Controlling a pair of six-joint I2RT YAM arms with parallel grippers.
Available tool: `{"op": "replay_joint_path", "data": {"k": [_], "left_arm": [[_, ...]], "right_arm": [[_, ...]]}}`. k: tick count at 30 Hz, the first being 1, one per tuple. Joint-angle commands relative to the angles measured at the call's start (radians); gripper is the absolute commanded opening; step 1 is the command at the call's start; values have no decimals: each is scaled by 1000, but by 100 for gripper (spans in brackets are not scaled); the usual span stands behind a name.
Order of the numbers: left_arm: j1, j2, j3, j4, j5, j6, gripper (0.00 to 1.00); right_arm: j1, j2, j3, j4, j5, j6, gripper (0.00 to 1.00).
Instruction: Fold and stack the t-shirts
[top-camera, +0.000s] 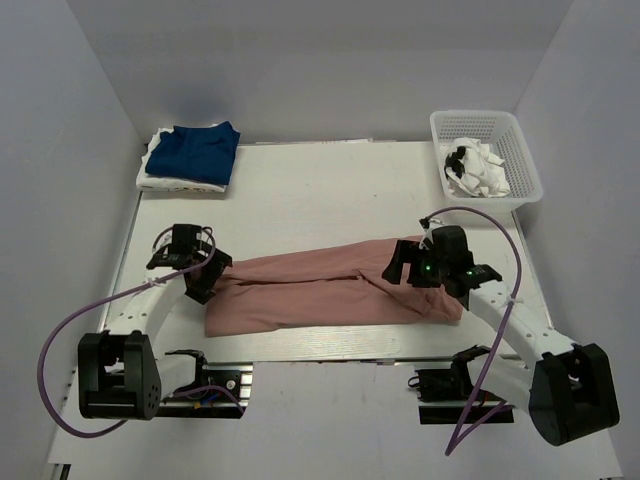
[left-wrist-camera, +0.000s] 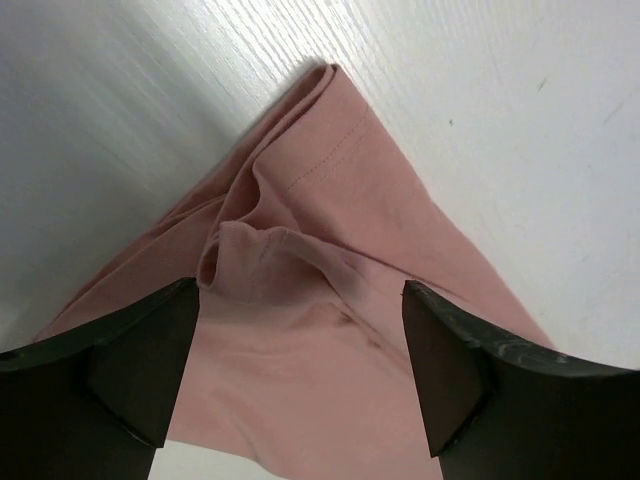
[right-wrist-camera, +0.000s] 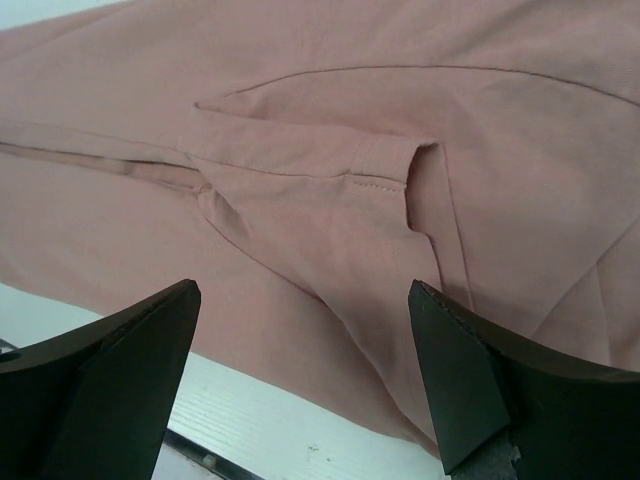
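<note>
A dusty-pink t-shirt (top-camera: 320, 290) lies on the table as a long folded strip running left to right. Over its left end hovers my left gripper (top-camera: 207, 282), open, with only pink cloth (left-wrist-camera: 300, 200) beneath the gap (left-wrist-camera: 300, 300) and a pointed corner of the cloth beyond. My right gripper (top-camera: 402, 266) stands open over the strip's right part. In the right wrist view a hemmed sleeve (right-wrist-camera: 380, 180) lies beyond the open gripper (right-wrist-camera: 305, 295). At the back left a folded navy blue t-shirt (top-camera: 203, 152) rests on a folded white one (top-camera: 152, 180).
A white mesh basket (top-camera: 520, 150) at the back right holds crumpled white and black cloth (top-camera: 475, 170). The table's near edge (top-camera: 330, 352) runs just below the pink strip. Grey walls close in the left, right and back sides.
</note>
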Motion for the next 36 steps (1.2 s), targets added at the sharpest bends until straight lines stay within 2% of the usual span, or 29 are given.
{"op": "replay_joint_path", "data": {"k": [1, 4, 5, 11, 15, 17, 18, 19, 20, 26, 30, 34, 36], "left_arm": [[24, 5, 19, 1, -31, -77, 91], [37, 47, 50, -19, -30, -77, 87], [37, 59, 64, -20, -12, -77, 80], [81, 145, 73, -30, 57, -77, 62], [101, 179, 84, -30, 80, -54, 45], [101, 179, 84, -30, 94, -45, 26], [101, 179, 84, -30, 94, -45, 11], [101, 179, 84, -30, 94, -45, 3], [101, 168, 105, -30, 94, -45, 0], [101, 168, 209, 19, 94, 32, 0], [89, 190, 312, 19, 30, 81, 0], [80, 158, 274, 68, -31, 139, 0], [80, 109, 165, 131, -68, 170, 0]], "right_arm": [[13, 32, -6, 56, -27, -30, 90], [16, 54, -3, 56, -6, -41, 90], [21, 56, 0, 53, 6, -42, 90], [27, 71, 0, 45, 28, -59, 90], [28, 91, 4, 47, 39, -73, 90], [33, 105, 7, 47, 39, -76, 90], [28, 111, 9, 51, 36, -79, 90], [31, 115, 6, 58, 37, -77, 90], [30, 124, 0, 62, 33, -77, 90], [35, 155, -31, 87, 56, -67, 90], [30, 161, -45, 93, 68, -47, 90], [30, 169, -66, 101, 69, -27, 90], [33, 174, -72, 102, 62, -21, 90]]}}
